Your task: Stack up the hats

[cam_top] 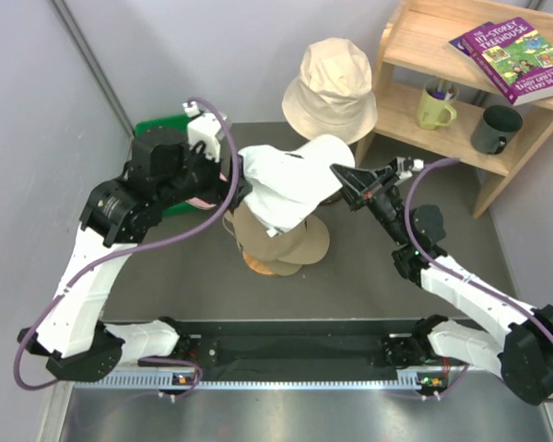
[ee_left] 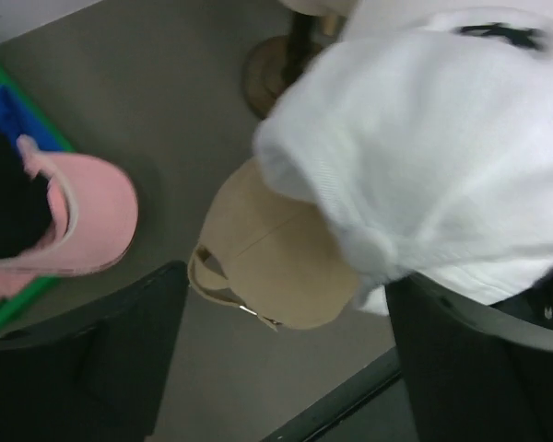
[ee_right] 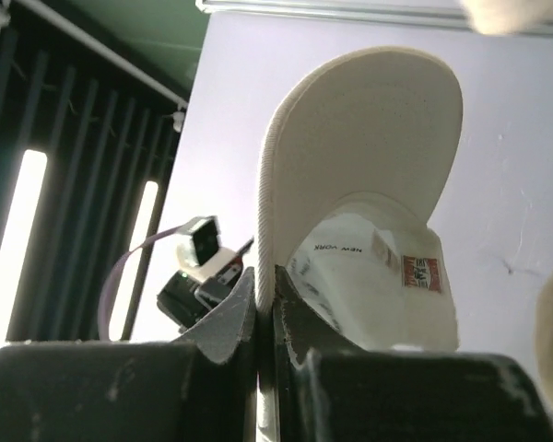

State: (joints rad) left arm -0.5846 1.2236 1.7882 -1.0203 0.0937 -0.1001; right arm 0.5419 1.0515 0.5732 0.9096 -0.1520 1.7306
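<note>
The stack is only at its beginning. The tan cap (cam_top: 281, 241) lies at the centre of the top view, seemingly on a wooden stand (cam_top: 261, 265) whose edge shows under it, and it serves as the bottom of the pile. The white cap (cam_top: 286, 189) hangs just above it, tilted, and is not yet seated on it. The right gripper (ee_right: 265, 296) is clamped on the brim of this white cap, its 2 fingers pressed together with the brim between them. The left gripper (ee_left: 288, 281) stands with its fingers apart, at the left side of the white cap, and grips nothing.

Other hats are not stacked yet. The pink cap (ee_left: 88, 216) lies in the green bin at the left of the left wrist view. The blue cap (ee_left: 9, 115) sits in the green bin (cam_top: 161, 127) at the upper left. The cream bucket hat (cam_top: 330, 83) is at the top centre of the top view.
</note>
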